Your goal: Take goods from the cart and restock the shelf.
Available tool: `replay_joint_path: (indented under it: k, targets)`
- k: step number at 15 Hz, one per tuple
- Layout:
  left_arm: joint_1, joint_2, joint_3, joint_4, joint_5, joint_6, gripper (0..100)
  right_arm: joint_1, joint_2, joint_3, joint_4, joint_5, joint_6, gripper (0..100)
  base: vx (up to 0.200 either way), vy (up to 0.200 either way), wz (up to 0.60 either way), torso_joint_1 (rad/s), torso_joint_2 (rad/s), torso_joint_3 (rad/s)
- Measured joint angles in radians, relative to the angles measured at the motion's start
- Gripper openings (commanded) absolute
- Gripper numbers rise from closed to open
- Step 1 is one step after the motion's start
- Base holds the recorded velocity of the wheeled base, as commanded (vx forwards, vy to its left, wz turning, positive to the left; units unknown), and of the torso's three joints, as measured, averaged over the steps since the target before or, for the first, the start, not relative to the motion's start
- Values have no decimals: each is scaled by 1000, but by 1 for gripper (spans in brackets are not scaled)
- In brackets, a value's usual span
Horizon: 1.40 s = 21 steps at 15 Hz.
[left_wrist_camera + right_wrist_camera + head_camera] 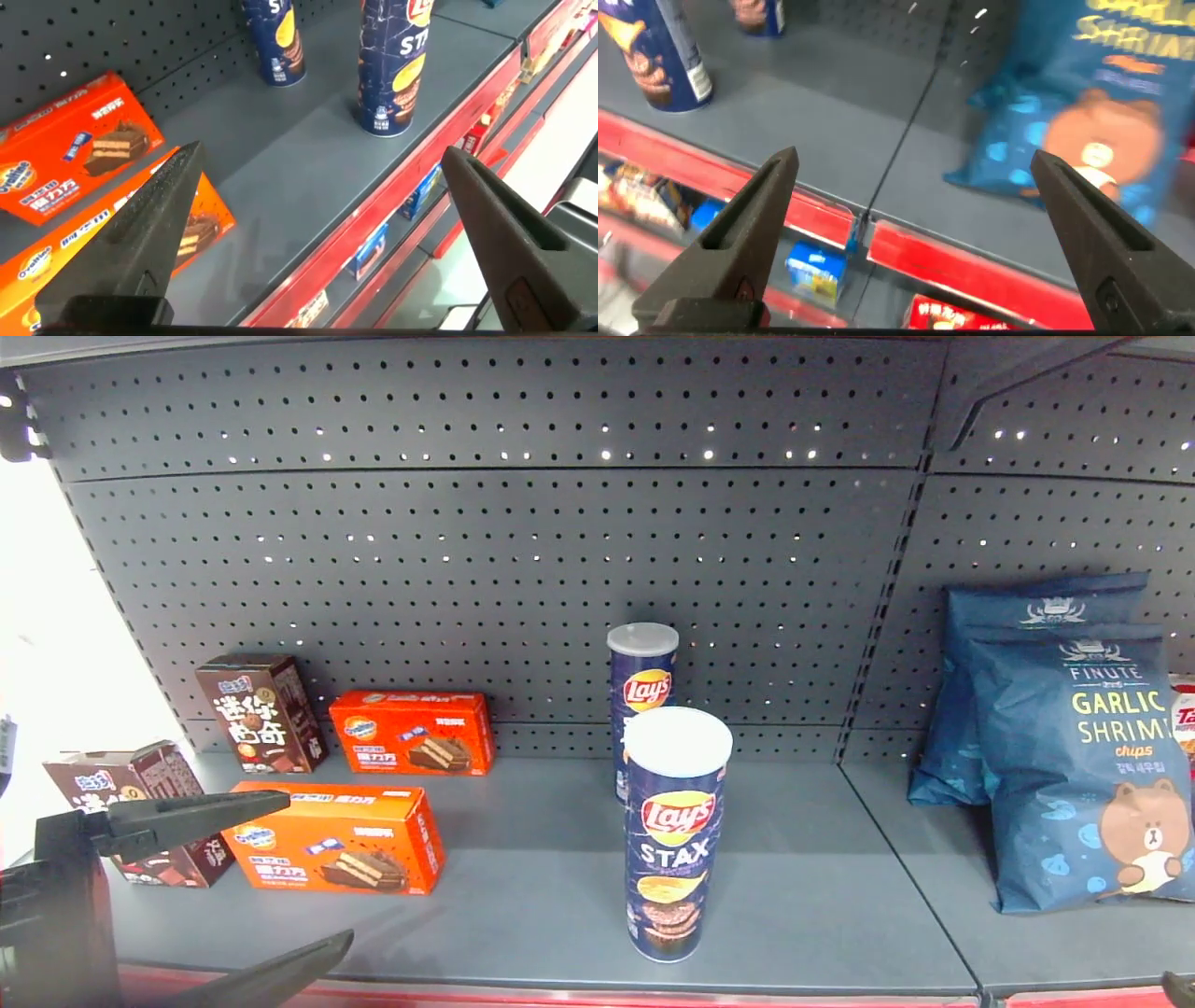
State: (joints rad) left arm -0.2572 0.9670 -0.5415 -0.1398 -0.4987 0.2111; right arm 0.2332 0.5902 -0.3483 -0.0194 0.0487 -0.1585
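Observation:
My left gripper [313,870] stands open and empty at the shelf's front left, just in front of the nearer orange wafer box [338,835]. In the left wrist view its fingers [145,229] spread wide over the shelf floor [308,140]. A second orange box [412,732] lies behind. Two dark blue chip cans stand mid-shelf: one near the front [674,831], one behind it [640,695]. My right gripper [915,177] hangs open and empty before the red shelf edge [971,266], near the blue shrimp chip bag [1092,112].
Two brown cookie boxes [263,711] [140,803] stand at the far left. Blue chip bags [1074,747] lean against the pegboard back on the right section. A seam [915,877] divides the two shelf sections. Lower shelves hold packaged goods [817,266].

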Motion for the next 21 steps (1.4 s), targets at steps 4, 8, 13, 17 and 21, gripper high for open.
replay_joint_path:
  k: [4, 8, 13, 17, 21]
  targets:
    - [-1, 14, -6, -1, 0, 2, 100, 70, 260, -20, -201, -2, 21, 100, 0, 0, 0, 0, 0, 0]
    - [-1, 39, -22, -8, 1, 5, 100, 157, 471, -56, -257, -7, 33, 100, 0, 0, 0, 0, 0, 0]
    - [-6, 60, -29, -6, 2, 9, 100, 256, 659, -191, -263, -11, 33, 100, 0, 0, 0, 0, 0, 0]
    - [-6, 71, -28, -5, 0, 10, 100, 293, 791, -294, -263, -23, 33, 100, 0, 0, 0, 0, 0, 0]
    - [-7, 83, -29, -6, 0, 11, 100, 353, 876, -346, -263, -51, 33, 100, 0, 0, 0, 0, 0, 0]
